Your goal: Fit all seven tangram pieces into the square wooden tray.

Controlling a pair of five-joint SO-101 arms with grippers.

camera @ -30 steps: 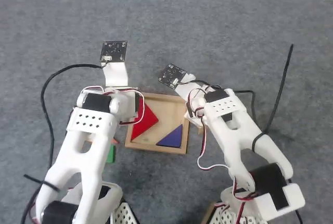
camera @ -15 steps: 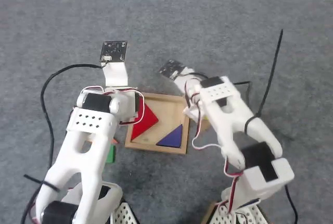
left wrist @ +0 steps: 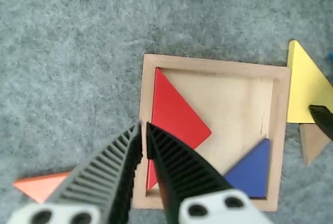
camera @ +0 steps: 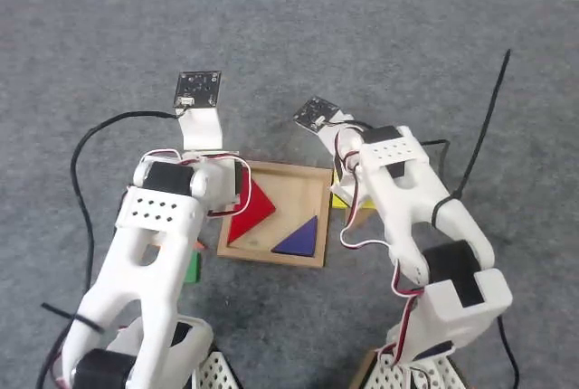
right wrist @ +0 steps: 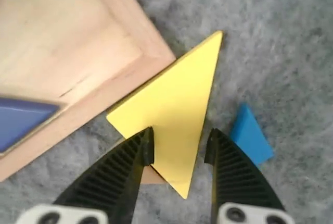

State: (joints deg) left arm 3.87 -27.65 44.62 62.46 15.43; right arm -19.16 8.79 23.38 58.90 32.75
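Note:
The square wooden tray [camera: 312,175] holds a red triangle [camera: 252,207] at its left and a dark blue triangle [camera: 299,239] in its near right corner. My left gripper [left wrist: 144,127] hovers shut and empty over the tray's left rim [left wrist: 148,99] and the red triangle [left wrist: 177,120]. Just outside the tray's right edge, my right gripper [right wrist: 179,143] is part open, low over a yellow triangle [right wrist: 174,110]. A corner of the yellow triangle [camera: 338,196] overlaps the tray rim [right wrist: 130,78].
A light blue piece [right wrist: 250,133] lies on the grey carpet beside the yellow triangle, and a plain wooden piece [left wrist: 312,140] sits partly under it. An orange triangle [left wrist: 41,186] and a green piece [camera: 193,268] lie left of the tray, under the left arm.
The right arm lowered a little and shifted slightly right by the tray's right edge, and the yellow triangle now shows beside the tray. The left arm kept still.

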